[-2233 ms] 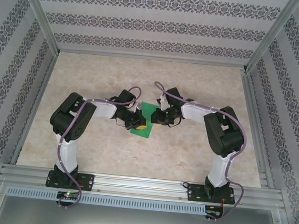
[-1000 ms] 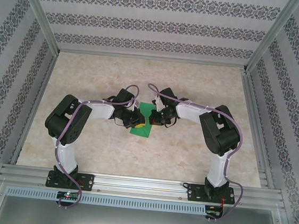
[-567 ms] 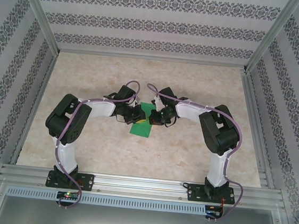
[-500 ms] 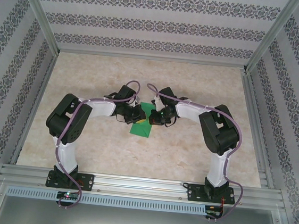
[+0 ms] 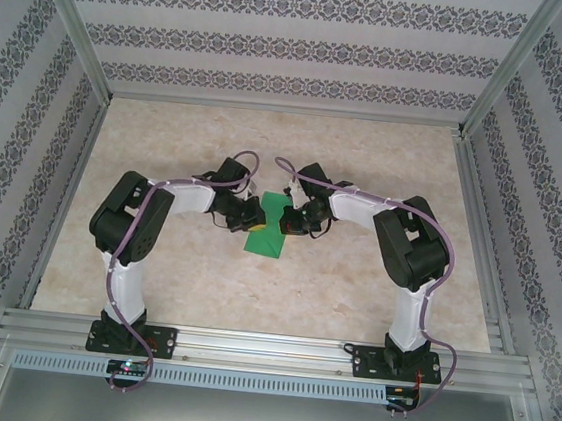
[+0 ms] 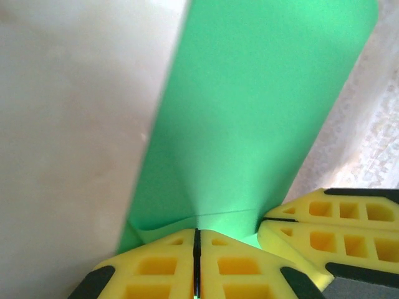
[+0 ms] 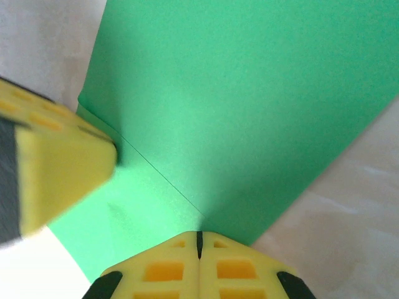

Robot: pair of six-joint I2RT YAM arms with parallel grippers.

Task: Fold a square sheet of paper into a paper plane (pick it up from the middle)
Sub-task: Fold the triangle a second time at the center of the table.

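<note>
The square sheet of paper (image 5: 266, 242) is bright green and lies mid-table between both arms. A crease runs across it from one gripper's tips to the other's. My left gripper (image 5: 259, 215) is nearly shut on the paper's left part. In the left wrist view the sheet (image 6: 249, 112) rises from the nearly closed tips (image 6: 196, 233) and curls there. My right gripper (image 5: 289, 221) is shut, its tips (image 7: 199, 235) touching the paper (image 7: 249, 93) at the crease's end. I cannot tell if paper is caught between them. The right fingers (image 6: 324, 218) sit close beside my left tips.
The beige marbled table (image 5: 367, 159) stretches around the paper on all sides. Aluminium rails (image 5: 267, 348) run along the near edge, and frame posts with patterned walls (image 5: 298, 46) enclose the other sides.
My left gripper has slid a little toward the far side along the paper. The right arm has barely moved.
</note>
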